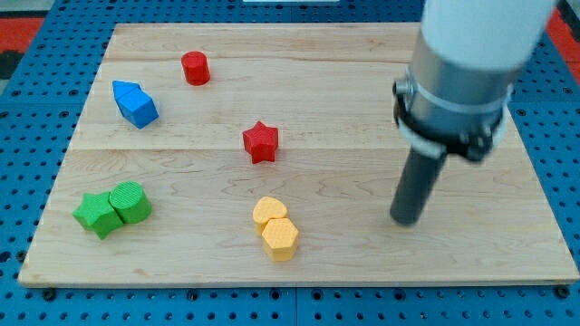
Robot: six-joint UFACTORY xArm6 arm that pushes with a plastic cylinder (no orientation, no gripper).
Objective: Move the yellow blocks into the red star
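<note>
Light wooden counter (362, 244), my tip (405, 220) well right of two touching yellow blocks (275, 227), red star-shaped block (261, 141) above them, no jaws fitted.

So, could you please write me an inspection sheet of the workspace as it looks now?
Surface: wooden board, lying flat on blue pegboard.
Job's things: two yellow blocks touching, near the view's bottom; red star above them, apart.
Clutter: red cylinder; blue block; green star touching green block.
Claw: none; my tip rests on the board at the view's right of the yellow blocks, apart.
Cables: nothing seen.
Surroundings: red strip at the view's top left.
</note>
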